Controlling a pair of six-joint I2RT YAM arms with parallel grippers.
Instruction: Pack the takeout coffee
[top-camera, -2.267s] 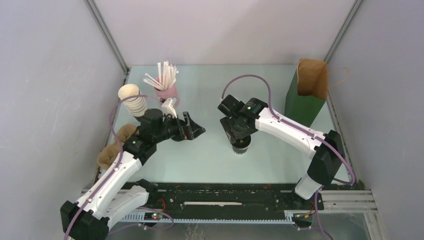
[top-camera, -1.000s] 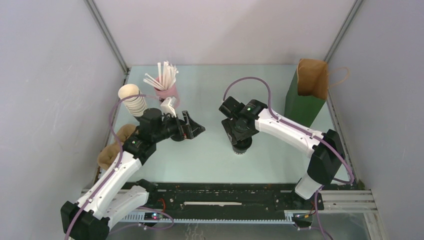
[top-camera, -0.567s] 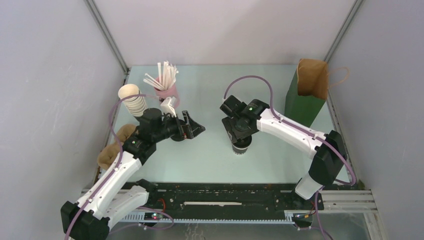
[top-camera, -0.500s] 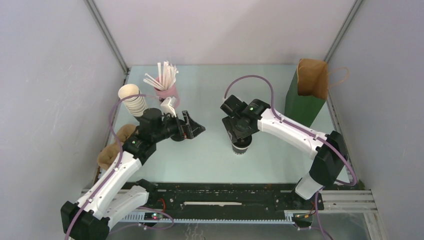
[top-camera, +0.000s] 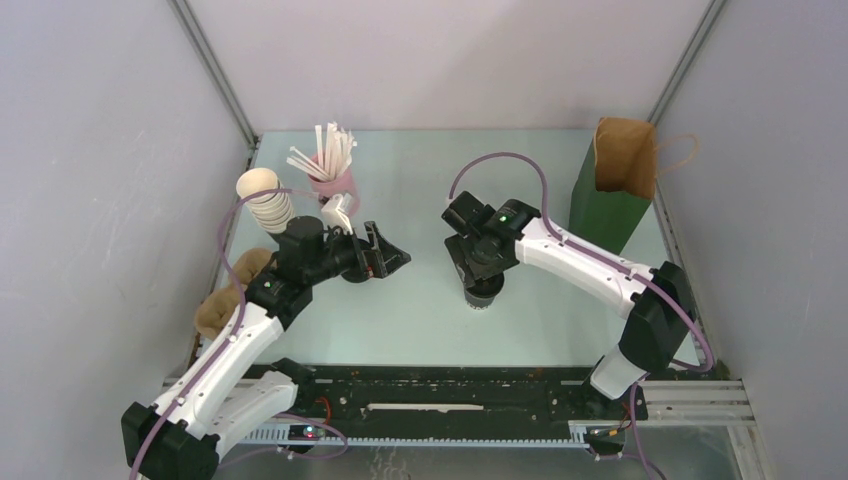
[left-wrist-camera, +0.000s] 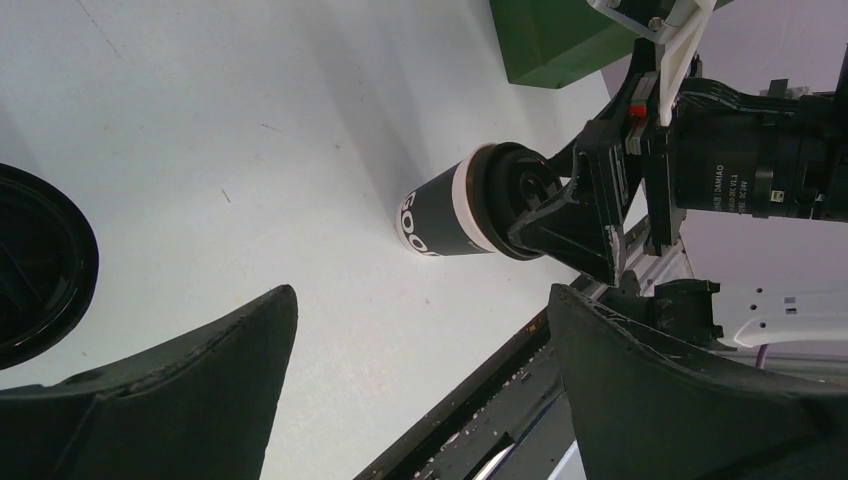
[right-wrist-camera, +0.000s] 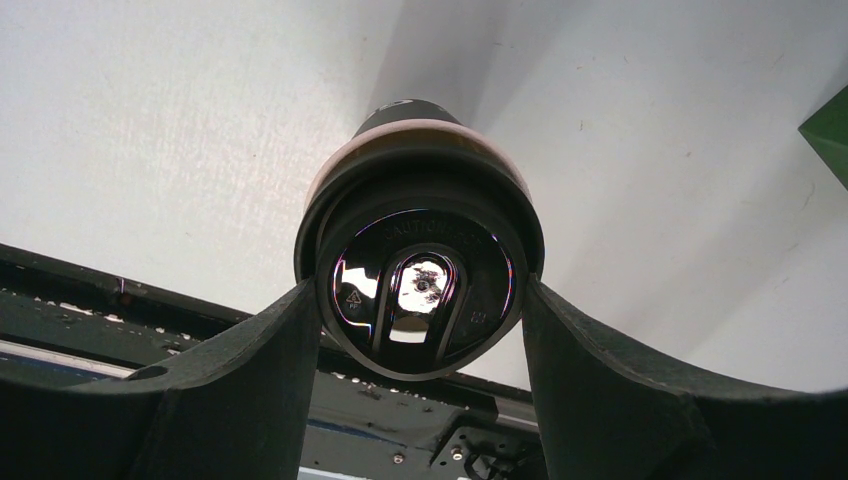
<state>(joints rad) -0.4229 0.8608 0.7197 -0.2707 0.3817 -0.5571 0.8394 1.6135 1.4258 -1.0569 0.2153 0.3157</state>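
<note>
One takeout coffee (left-wrist-camera: 455, 210) on the table (top-camera: 420, 330), standing upright near the middle, towards the front edge. The right gripper (right-wrist-camera: 420, 297) comes down over it from above, two fingers (right-wrist-camera: 250, 380) pressed against opposite sides of the black lid, a firm hold on the rim. The left gripper (top-camera: 388, 250) hovers well to the cup's left, spread as wide as it goes, nothing in it. One stack of black lids (left-wrist-camera: 35, 265) sits just beside it. At the back left there is one stack of lidless cups (top-camera: 268, 205) and one pink holder (top-camera: 335, 183) of white sticks, too many to count. One paper bag (top-camera: 612, 195) stands upright at the back right, mouth open.
</note>
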